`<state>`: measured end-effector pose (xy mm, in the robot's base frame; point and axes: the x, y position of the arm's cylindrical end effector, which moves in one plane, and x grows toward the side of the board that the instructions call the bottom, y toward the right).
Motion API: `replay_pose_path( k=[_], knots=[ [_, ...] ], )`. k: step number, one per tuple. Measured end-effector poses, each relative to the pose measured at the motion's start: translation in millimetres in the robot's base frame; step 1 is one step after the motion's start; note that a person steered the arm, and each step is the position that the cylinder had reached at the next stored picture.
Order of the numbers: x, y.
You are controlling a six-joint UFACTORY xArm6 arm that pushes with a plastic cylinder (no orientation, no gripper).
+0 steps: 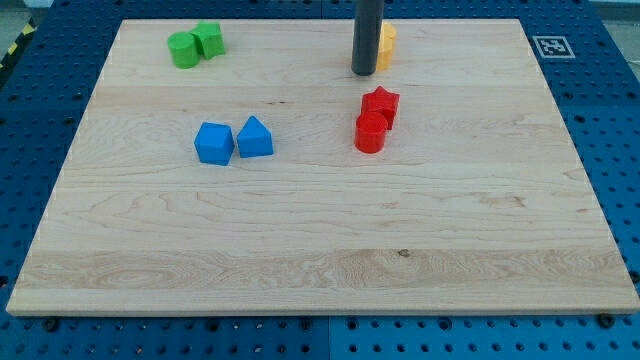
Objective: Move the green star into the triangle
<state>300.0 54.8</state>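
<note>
The green star (210, 39) sits near the view's top left, touching a green round block (183, 50) on its left. The blue triangle (255, 137) lies left of centre, touching a blue cube-like block (214, 143) on its left. My tip (364, 72) rests on the board at the top centre, far to the right of the green star. It stands right beside a yellow block (387, 45), which the rod partly hides.
A red star (381, 102) and a red cylinder (370, 132) sit together just below my tip. The wooden board (320, 250) lies on a blue perforated table. A marker tag (551, 46) sits off the board's top right corner.
</note>
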Motion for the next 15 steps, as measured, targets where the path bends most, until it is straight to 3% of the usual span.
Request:
replay_pose_path(
  k=[5,6,8,10,14,15],
  knots=[
    [-53.4,-52.7],
    [-85.0,-78.0],
    [-107.2,-161.5],
    [-102.9,-223.2],
    [-22.3,-181.5],
    [-27.7,-213.2]
  ],
)
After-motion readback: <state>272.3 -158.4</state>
